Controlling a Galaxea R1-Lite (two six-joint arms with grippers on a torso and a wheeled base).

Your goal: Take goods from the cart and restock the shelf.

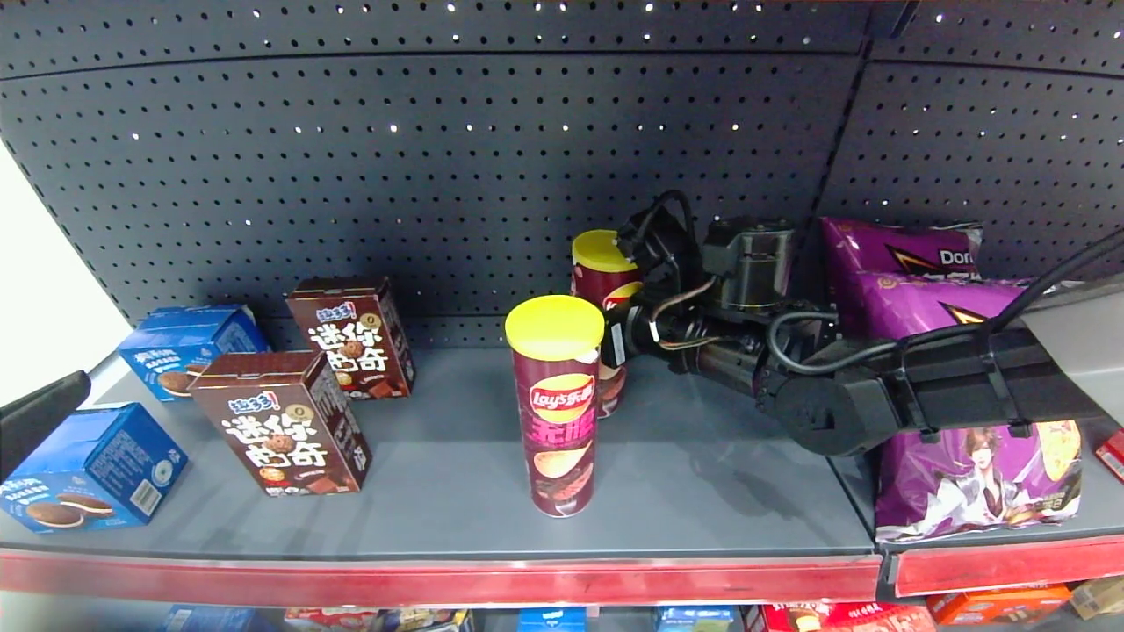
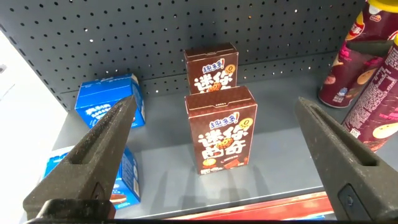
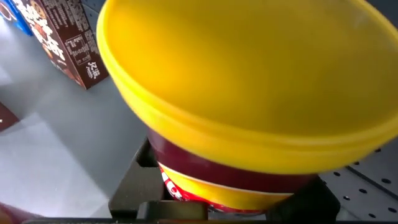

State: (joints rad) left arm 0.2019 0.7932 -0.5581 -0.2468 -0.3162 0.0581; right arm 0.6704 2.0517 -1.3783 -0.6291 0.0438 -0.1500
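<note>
**Second can going in behind the first**

The right claw [image 1: 620, 344] was clamped on the rear can [image 1: 599, 279], a dark finger [image 3: 138, 182] on each side of the body just under the yellow lid. That can stood upright, long axis vertical and lid on top, deep on the shelf [image 1: 421, 500] near the pegboard back. It sat just behind the front can [image 1: 558, 412] and a little to the robot's right of it. In the left wrist view its base looked down on the shelf or very close to it; I could not tell whether it touched.

I judged the step in hand to be placing: the can was at its spot but not let go. The next move would call for settling the base flat, spreading the fingers, and drawing the arm straight back without nudging either can, since the two stood close together.

Further out, purple bags [image 1: 931, 290] lay to the right of the arm. Two brown boxes [image 1: 281, 426] and two blue boxes [image 1: 92, 470] stood to the left. The left claw [image 2: 216, 106] hung wide and empty, in front of the brown boxes.
</note>
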